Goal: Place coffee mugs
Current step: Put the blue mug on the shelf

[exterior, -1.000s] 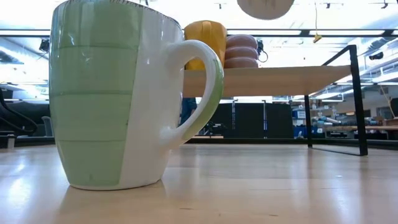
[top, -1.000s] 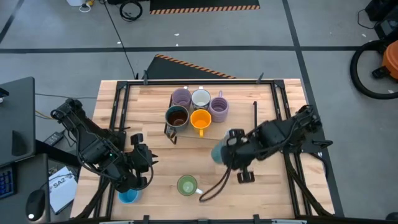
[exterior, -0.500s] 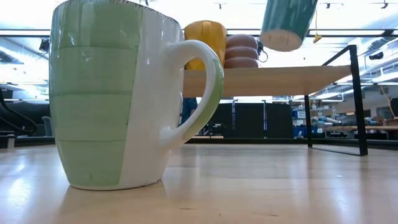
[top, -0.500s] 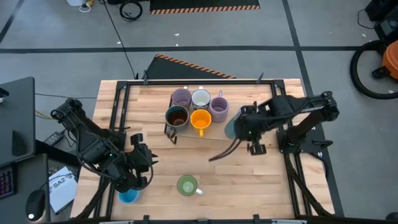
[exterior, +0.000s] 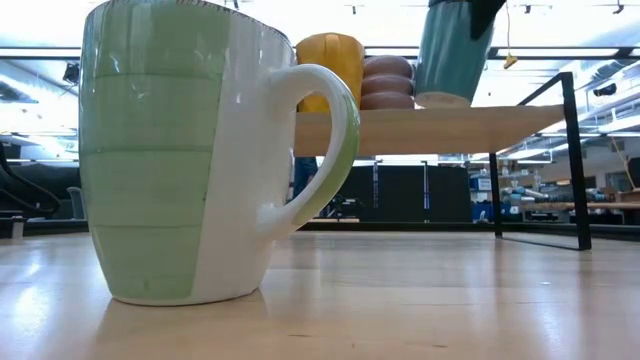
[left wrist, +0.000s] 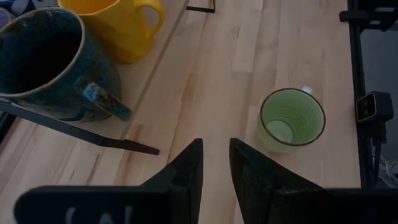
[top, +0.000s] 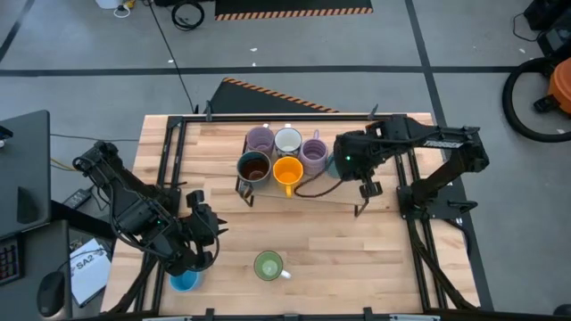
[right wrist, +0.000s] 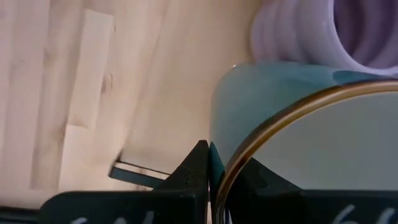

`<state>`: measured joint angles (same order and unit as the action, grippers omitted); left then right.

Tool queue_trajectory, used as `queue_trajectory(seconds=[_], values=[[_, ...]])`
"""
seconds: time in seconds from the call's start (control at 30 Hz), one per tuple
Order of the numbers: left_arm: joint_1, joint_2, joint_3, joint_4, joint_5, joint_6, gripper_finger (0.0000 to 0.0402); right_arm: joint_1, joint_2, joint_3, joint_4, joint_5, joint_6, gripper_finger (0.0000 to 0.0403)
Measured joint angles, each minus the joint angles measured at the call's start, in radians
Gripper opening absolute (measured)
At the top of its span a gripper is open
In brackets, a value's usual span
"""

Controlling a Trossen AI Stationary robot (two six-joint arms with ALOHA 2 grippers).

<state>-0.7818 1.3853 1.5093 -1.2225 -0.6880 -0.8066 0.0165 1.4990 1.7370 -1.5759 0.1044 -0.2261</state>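
The right gripper point(top: 343, 163) is clamped on the rim of a teal mug point(exterior: 452, 55), holding it at the right end of the raised wooden shelf point(exterior: 430, 128), just beside a lavender mug point(top: 314, 154). The left gripper point(top: 198, 234) waits near the front left, fingers slightly parted and empty, with the green mug point(top: 268, 265) on the table point(top: 375, 250) to its right.
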Motion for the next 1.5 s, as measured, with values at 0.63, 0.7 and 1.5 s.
queue_trajectory(seconds=[0.63, 0.7, 1.5], values=[[0.0, 0.0, 0.0, -0.001, 0.0, -0.045, 0.0084, -0.12, 0.001, -0.042, 0.008, -0.075, -0.192, 0.0034], [0.0, 0.0, 0.0, -0.001, 0.0, -0.045, 0.0084, -0.119, 0.001, -0.055, 0.008, -0.069, -0.196, 0.0034], [0.0, 0.0, 0.0, -0.001, 0.0, -0.038, 0.0084, -0.154, -0.029, -0.097, 0.005, -0.017, -0.246, 0.0034]])
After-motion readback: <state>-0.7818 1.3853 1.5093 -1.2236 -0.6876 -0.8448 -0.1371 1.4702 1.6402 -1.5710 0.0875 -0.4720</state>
